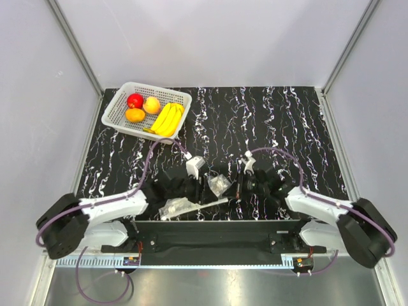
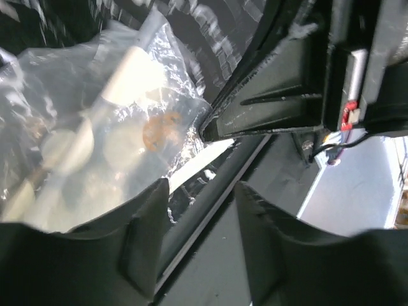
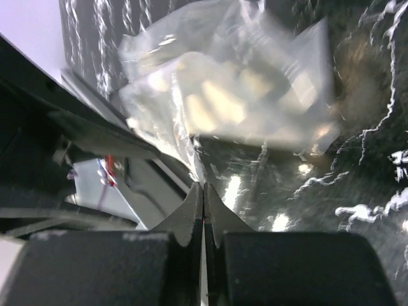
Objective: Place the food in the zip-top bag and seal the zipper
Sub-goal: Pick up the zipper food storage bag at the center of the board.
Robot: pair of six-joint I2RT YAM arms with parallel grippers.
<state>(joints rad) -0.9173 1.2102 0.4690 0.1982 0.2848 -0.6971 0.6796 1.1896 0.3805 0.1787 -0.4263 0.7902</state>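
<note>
Black marbled table (image 1: 287,127) carries a white perforated basket (image 1: 115,105) far left, holding bananas (image 1: 167,118), red fruit (image 1: 135,100), orange fruit (image 1: 134,115) and yellow-pink fruit (image 1: 152,105). The zip-top bag (image 1: 220,185) lies crumpled near the front edge, between the arms. The left gripper (image 2: 201,191) gapes beside it; the right gripper (image 3: 204,191) pinches its edge.

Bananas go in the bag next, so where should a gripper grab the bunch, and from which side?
Probably across the middle of the banana bunch, straight down from above, jaws spanning its narrow width. It lies flat against the right wall of the basket with the round fruits on its left, so sideways approaches look blocked.
</note>
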